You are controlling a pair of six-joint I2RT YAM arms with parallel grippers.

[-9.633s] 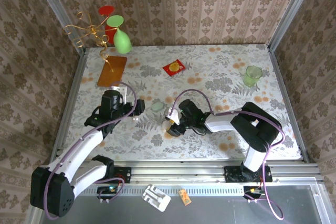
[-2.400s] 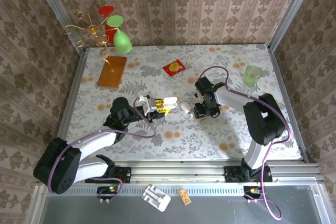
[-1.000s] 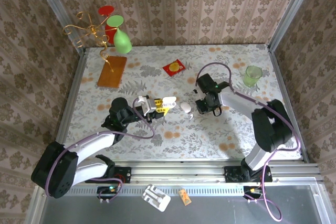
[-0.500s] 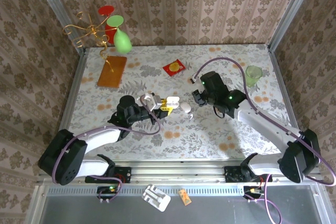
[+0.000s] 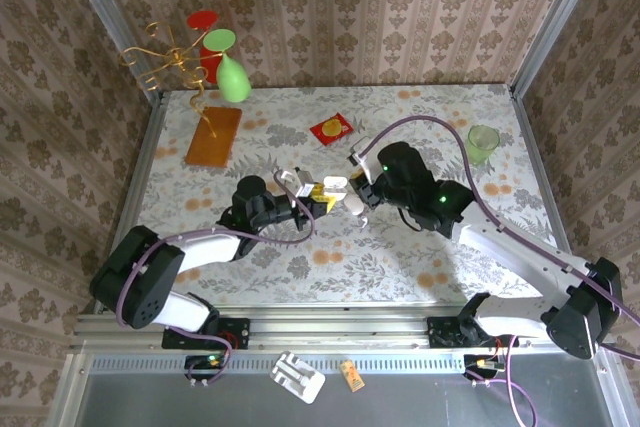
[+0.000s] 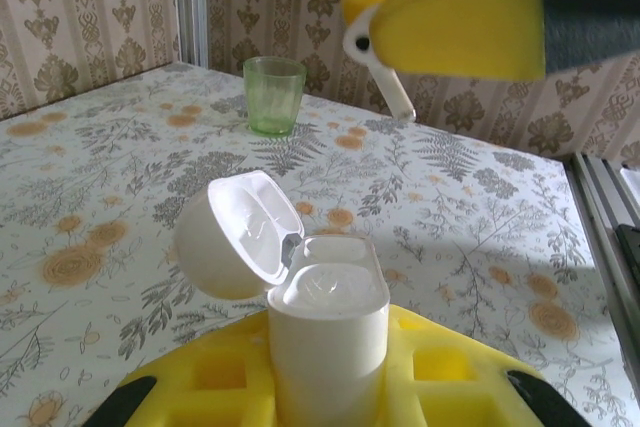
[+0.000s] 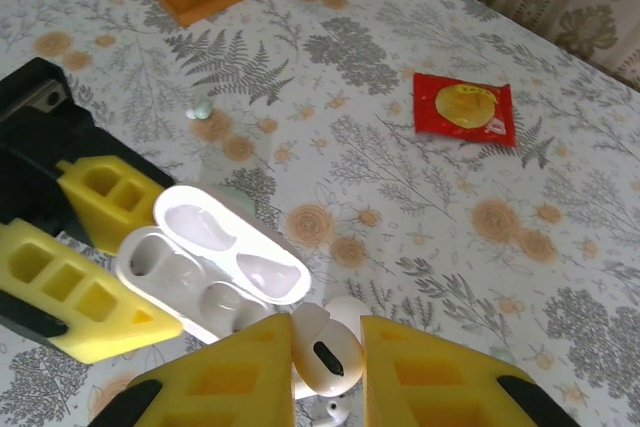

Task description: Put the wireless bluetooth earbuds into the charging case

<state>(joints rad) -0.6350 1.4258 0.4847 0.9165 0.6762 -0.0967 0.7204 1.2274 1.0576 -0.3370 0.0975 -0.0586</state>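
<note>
One earbud point(image 7: 322, 355) sits in right jaws, case point(image 7: 215, 272) in left jaws

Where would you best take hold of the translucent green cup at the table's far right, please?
The translucent green cup stands upright on the table, mouth open. So probably pinch its rim, one finger inside and one outside, coming straight down from above.

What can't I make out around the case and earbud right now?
Right wrist: white piece by the right gripper, cut by the bottom edge.
Left wrist: earbud body, behind a yellow finger; case wells, behind its rim.
Top: the grip on the earbud, too small.
</note>
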